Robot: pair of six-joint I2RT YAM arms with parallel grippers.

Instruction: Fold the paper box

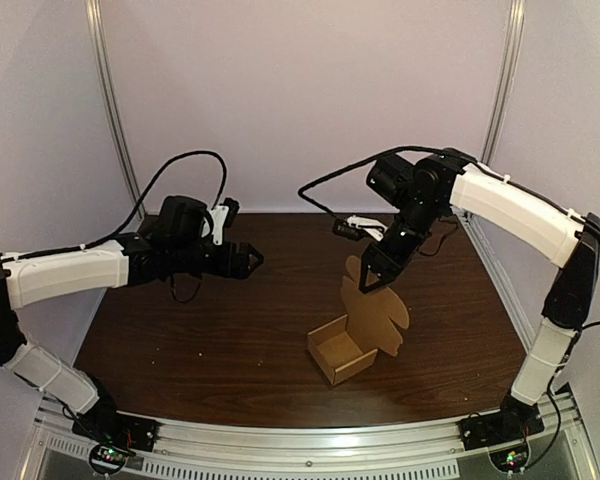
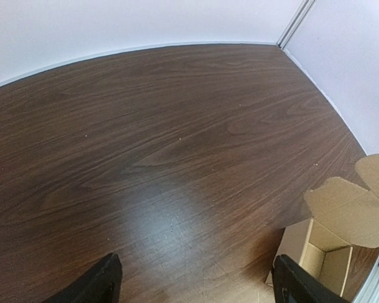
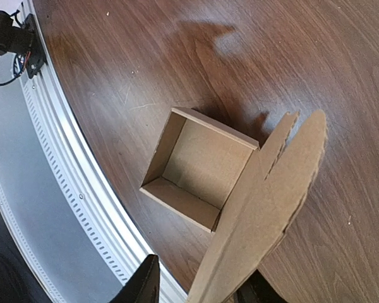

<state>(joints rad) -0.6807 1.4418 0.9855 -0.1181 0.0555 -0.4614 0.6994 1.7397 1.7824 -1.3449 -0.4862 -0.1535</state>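
Work surface: dark brown wood-grain table (image 1: 200, 340) inside pale walls, with a perforated silver rail (image 1: 310, 442) along its near edge.

Task item: small brown cardboard box (image 1: 338, 352) sits on the table right of centre, near the front edge. Its tray is open on top and is seen empty in the right wrist view. Its tall lid flap with rounded lobes (image 1: 377, 312) stands nearly upright on the tray's far right side.

Left arm: the upper link rises from the base at the near left corner to an elbow at the far left edge. The white forearm runs level toward the centre. The left gripper (image 1: 252, 260) points to the right, raised above the table and well apart from the box. In the left wrist view its two black fingers (image 2: 104, 284) stand wide apart, with only bare tabletop between them. The box shows at that view's lower right corner.

Right arm: it climbs from the base at the near right corner to a high elbow at the right edge. The white forearm reaches back and left, then the wrist bends steeply downward. The right gripper (image 1: 368, 280) is at the upper edge of the upright flap. In the right wrist view its fingers (image 3: 144, 285) are spread and the flap passes between them. The flap lies close to one finger, and a gap shows at the other. No clamping is evident.
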